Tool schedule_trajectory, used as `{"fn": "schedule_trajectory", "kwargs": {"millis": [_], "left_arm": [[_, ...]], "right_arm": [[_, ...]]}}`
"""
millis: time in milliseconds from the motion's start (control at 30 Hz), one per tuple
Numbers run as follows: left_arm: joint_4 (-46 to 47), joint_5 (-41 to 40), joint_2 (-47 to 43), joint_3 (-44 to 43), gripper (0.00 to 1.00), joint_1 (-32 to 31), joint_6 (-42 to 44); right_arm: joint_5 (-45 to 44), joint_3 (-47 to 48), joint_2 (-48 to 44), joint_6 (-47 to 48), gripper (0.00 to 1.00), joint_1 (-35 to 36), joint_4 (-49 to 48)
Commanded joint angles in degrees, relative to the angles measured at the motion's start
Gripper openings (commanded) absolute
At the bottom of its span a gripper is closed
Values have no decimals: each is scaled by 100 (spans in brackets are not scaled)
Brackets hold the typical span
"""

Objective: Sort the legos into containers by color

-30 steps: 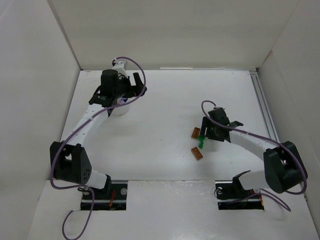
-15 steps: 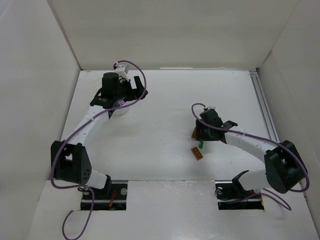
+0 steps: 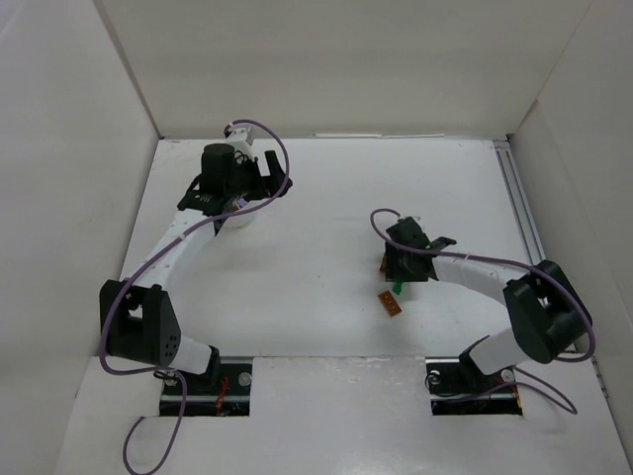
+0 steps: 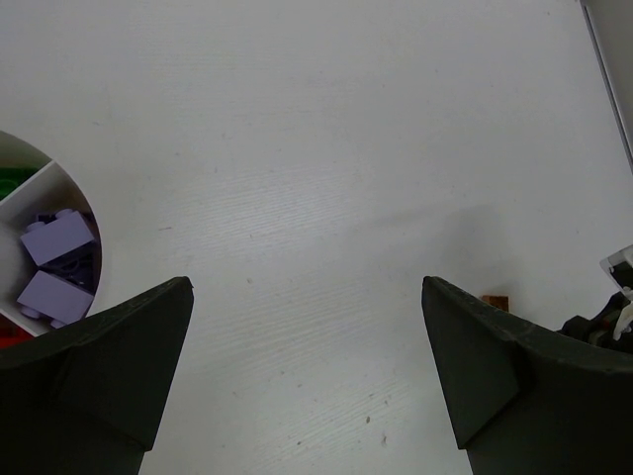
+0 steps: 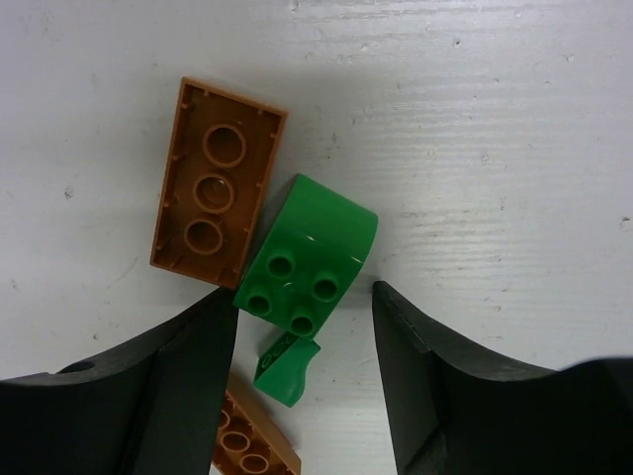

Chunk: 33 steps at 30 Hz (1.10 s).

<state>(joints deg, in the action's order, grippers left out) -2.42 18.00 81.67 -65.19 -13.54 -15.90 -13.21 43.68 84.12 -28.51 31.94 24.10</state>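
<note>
In the right wrist view a green curved brick [image 5: 309,252] lies studs up on the table. A brown-orange brick [image 5: 216,183] lies upside down against its left side. A small green piece [image 5: 287,368] and a second brown-orange brick [image 5: 252,445] lie just below. My right gripper [image 5: 302,356] is open, low over the table, with its fingers either side of the green pieces. The white divided cup [image 4: 84,213] holds purple bricks [image 4: 54,237], with green and red showing at its edges. My left gripper [image 4: 307,376] is open and empty beside the cup.
White walls enclose the table on three sides. A metal rail [image 3: 524,213] runs along the right edge. From above, one brown-orange brick [image 3: 391,303] shows beside my right gripper [image 3: 394,275]. My left gripper [image 3: 275,173] hangs by the cup [image 3: 237,216] at the back left.
My right gripper has moved left and down over the brick cluster, now covering the green brick and one brown-orange brick from above. The left arm has barely shifted.
</note>
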Motion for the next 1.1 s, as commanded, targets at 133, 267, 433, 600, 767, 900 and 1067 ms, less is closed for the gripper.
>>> {"fn": "schedule_trajectory", "kwargs": {"millis": [133, 267, 433, 600, 767, 900, 1067], "left_arm": [[127, 46, -213, -73, 100, -35, 70], [127, 98, -213, -73, 100, -35, 70], [180, 230, -213, -73, 100, -35, 17], [250, 230, -327, 50, 100, -35, -36], [250, 230, -380, 164, 100, -35, -88], [250, 432, -432, 164, 100, -35, -89], [688, 1704, -380, 462, 100, -35, -150]], "right_arm": [[-401, 202, 113, -234, 60, -12, -45], [-515, 202, 166, -234, 60, -13, -212], [-455, 273, 290, -234, 65, -118, -406], [-349, 325, 421, -374, 61, -118, -520], [-349, 273, 299, -322, 36, -118, -415], [-50, 211, -184, 835, 27, 205, -888], [976, -26, -1414, 3296, 27, 487, -2118]]}}
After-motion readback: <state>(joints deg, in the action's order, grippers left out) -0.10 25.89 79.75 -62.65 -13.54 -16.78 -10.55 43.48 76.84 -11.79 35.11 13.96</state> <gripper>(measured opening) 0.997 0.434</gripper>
